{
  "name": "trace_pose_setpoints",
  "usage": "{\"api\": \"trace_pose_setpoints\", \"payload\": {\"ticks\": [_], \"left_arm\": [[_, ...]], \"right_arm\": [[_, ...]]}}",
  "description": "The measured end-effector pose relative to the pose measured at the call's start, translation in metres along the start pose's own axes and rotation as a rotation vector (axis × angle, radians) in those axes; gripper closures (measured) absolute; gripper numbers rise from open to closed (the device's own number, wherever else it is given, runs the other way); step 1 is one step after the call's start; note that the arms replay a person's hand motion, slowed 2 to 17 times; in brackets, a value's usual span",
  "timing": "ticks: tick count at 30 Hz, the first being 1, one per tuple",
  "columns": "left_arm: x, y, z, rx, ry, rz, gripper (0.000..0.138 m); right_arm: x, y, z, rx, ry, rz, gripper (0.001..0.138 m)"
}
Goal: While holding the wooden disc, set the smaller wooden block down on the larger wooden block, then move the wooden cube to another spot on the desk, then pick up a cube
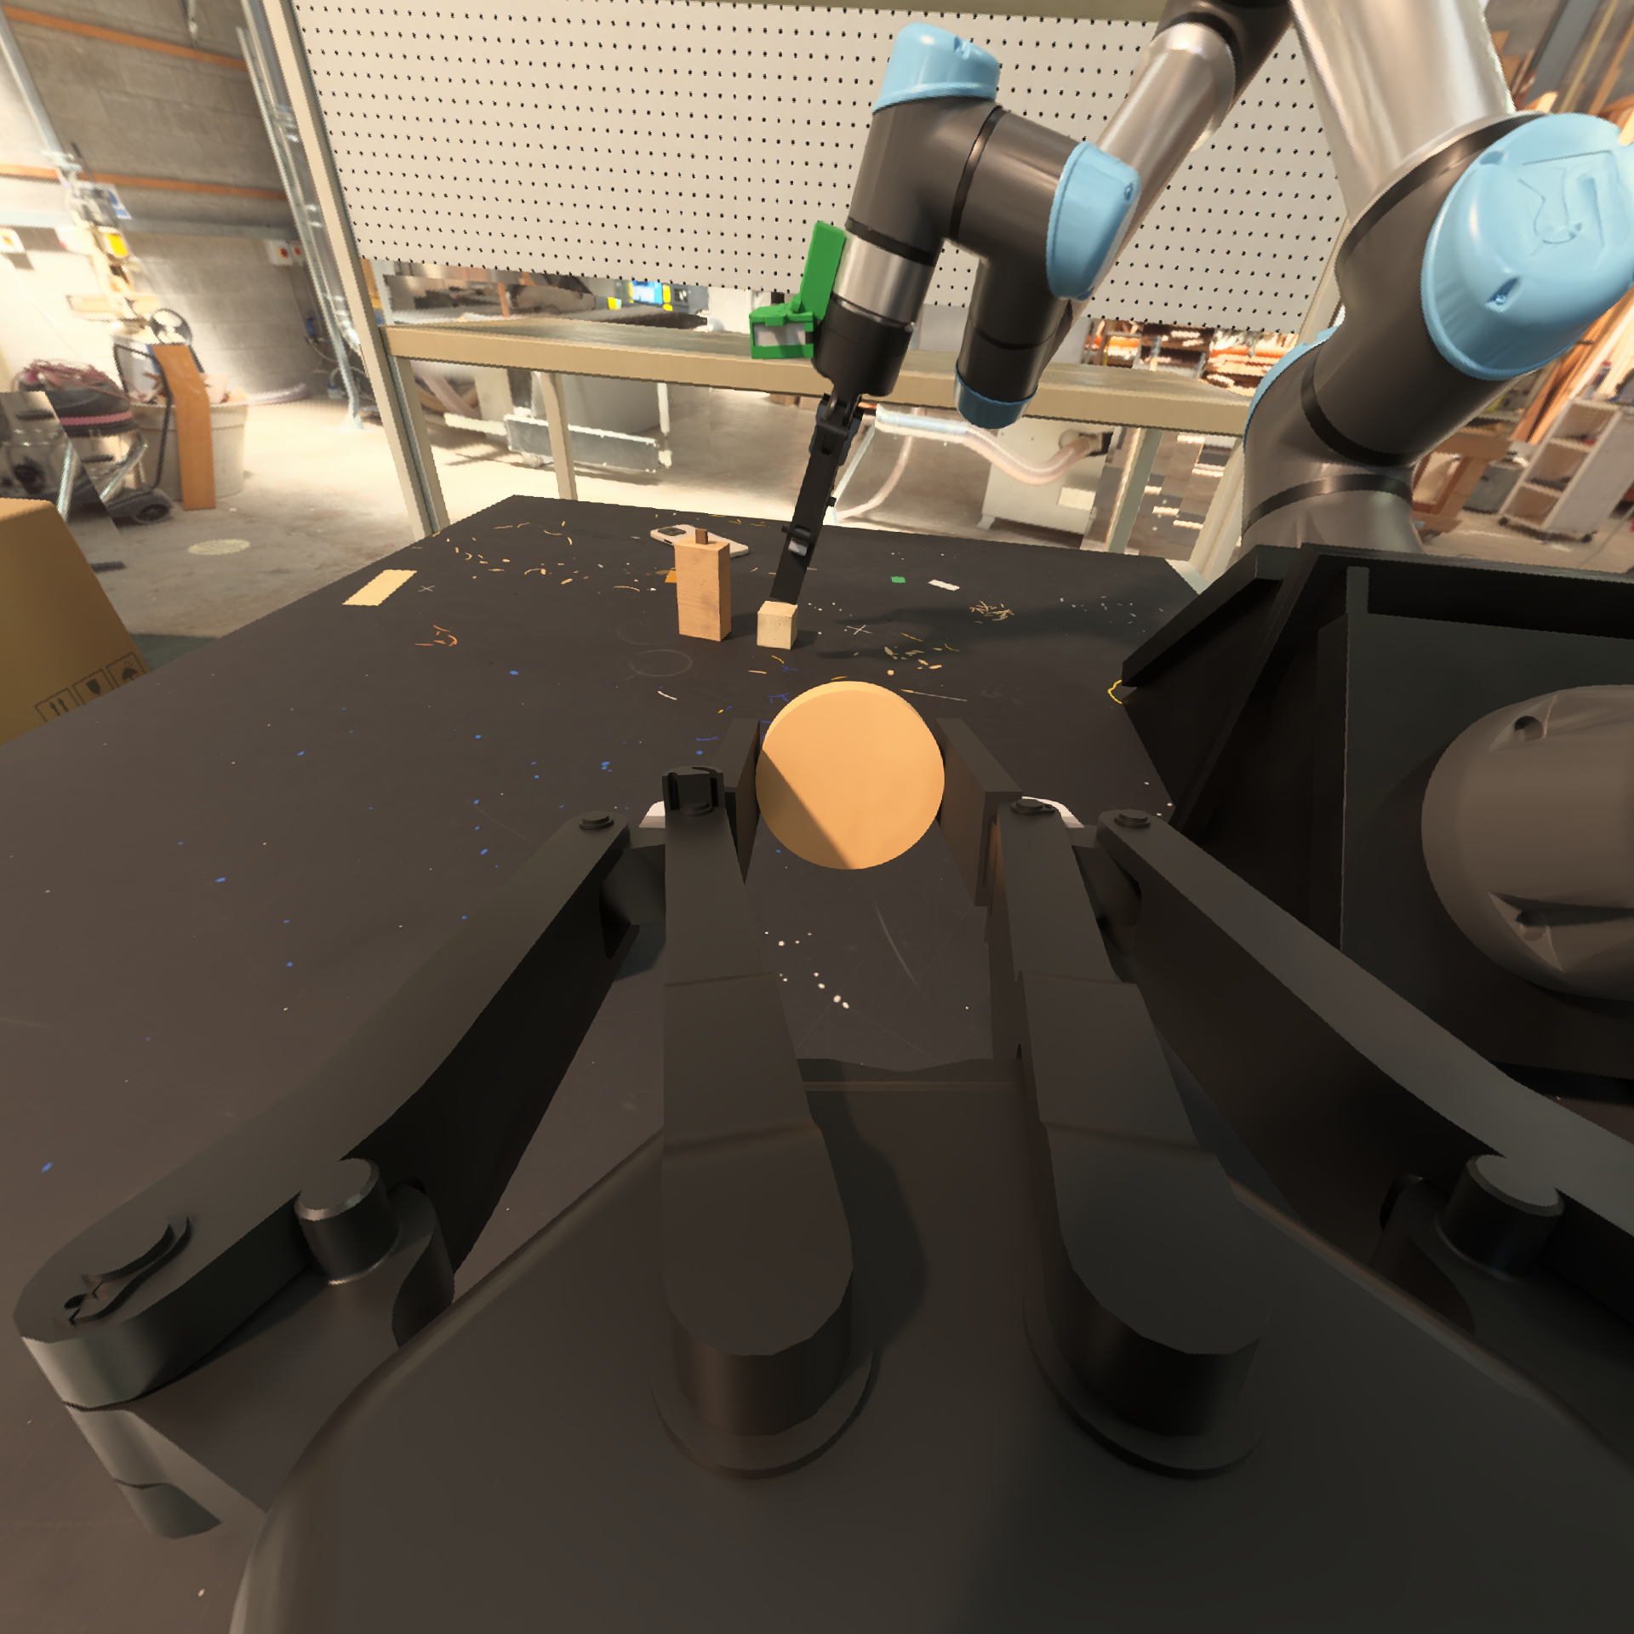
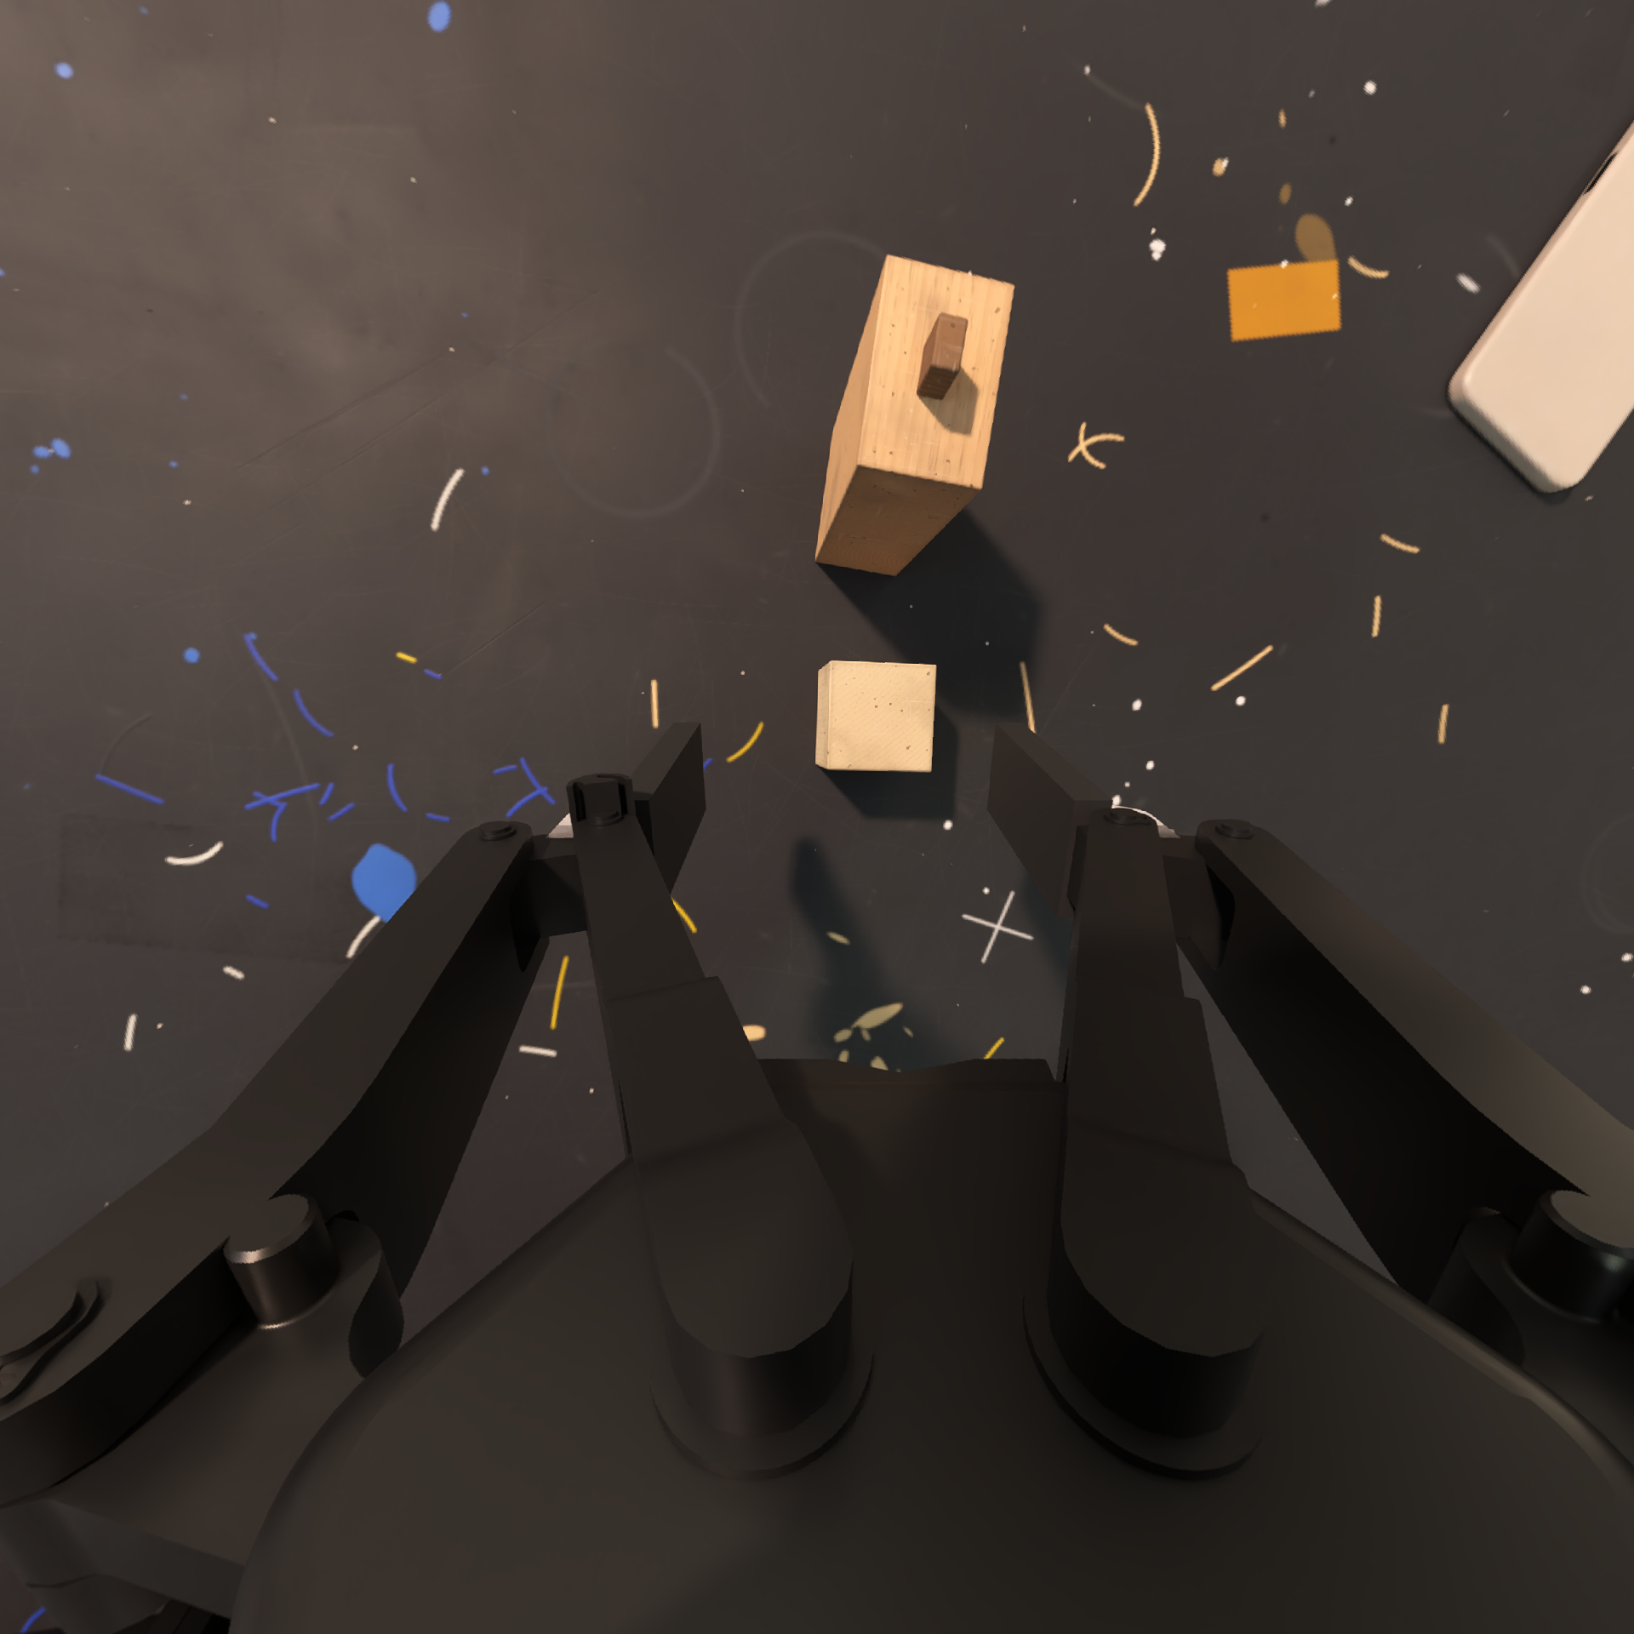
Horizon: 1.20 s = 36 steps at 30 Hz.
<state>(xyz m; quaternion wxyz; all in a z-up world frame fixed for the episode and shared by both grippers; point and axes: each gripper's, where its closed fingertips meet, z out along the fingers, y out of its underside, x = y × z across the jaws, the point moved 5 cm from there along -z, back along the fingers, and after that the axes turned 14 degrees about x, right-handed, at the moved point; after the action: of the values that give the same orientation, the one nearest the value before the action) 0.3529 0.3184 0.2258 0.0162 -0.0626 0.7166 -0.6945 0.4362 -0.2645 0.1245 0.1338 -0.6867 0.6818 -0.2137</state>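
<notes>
My left gripper (image 1: 849, 778) is shut on the round wooden disc (image 1: 851, 775) and holds it above the dark desk. Farther off, the tall larger wooden block (image 1: 703, 588) stands upright with the small dark wooden block (image 1: 701, 536) on its top. The pale wooden cube (image 1: 776, 625) sits on the desk just right of it. In the right wrist view, my right gripper (image 2: 847, 778) is open and empty, pointing down just above the pale cube (image 2: 875, 716). The larger block (image 2: 915, 411) with the small dark block (image 2: 942, 355) on top stands just beyond it.
A white phone (image 2: 1556, 354) lies at the far right and an orange patch (image 2: 1284, 301) marks the desk (image 2: 354, 354) beside it. A black bin wall (image 1: 1326, 752) rises right of my left gripper. The right arm (image 1: 928, 230) reaches down over the cube.
</notes>
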Motion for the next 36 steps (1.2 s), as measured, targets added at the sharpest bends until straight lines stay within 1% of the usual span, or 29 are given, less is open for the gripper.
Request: {"api": "trace_pose_setpoints", "payload": {"ticks": [4,9,13,17,21,26,31,36], "left_arm": [[0.0,-0.002,-0.003,0.007,-0.006,0.0,0.086],[0.0,-0.003,-0.006,0.012,-0.014,0.001,0.086],[-0.001,-0.005,-0.009,0.016,-0.023,0.005,0.086],[-0.002,-0.007,-0.012,0.023,-0.031,0.009,0.086],[-0.003,-0.009,-0.015,0.031,-0.04,0.013,0.086],[-0.004,-0.011,-0.019,0.043,-0.049,0.011,0.086],[-0.005,-0.012,-0.022,0.053,-0.055,0.005,0.086],[-0.006,-0.013,-0.025,0.058,-0.058,0.001,0.086]], "right_arm": [[-0.004,-0.006,-0.023,0.021,0.012,-0.035,0.053],[-0.014,-0.018,-0.055,0.07,0.03,-0.099,0.053],[-0.028,-0.031,-0.08,0.128,0.038,-0.174,0.053],[-0.048,-0.044,-0.102,0.193,0.026,-0.268,0.053],[-0.074,-0.058,-0.119,0.256,-0.008,-0.367,0.053],[-0.117,-0.07,-0.132,0.319,-0.088,-0.492,0.053],[-0.162,-0.079,-0.136,0.368,-0.178,-0.601,0.054],[-0.207,-0.083,-0.131,0.4,-0.277,-0.711,0.054]]}}
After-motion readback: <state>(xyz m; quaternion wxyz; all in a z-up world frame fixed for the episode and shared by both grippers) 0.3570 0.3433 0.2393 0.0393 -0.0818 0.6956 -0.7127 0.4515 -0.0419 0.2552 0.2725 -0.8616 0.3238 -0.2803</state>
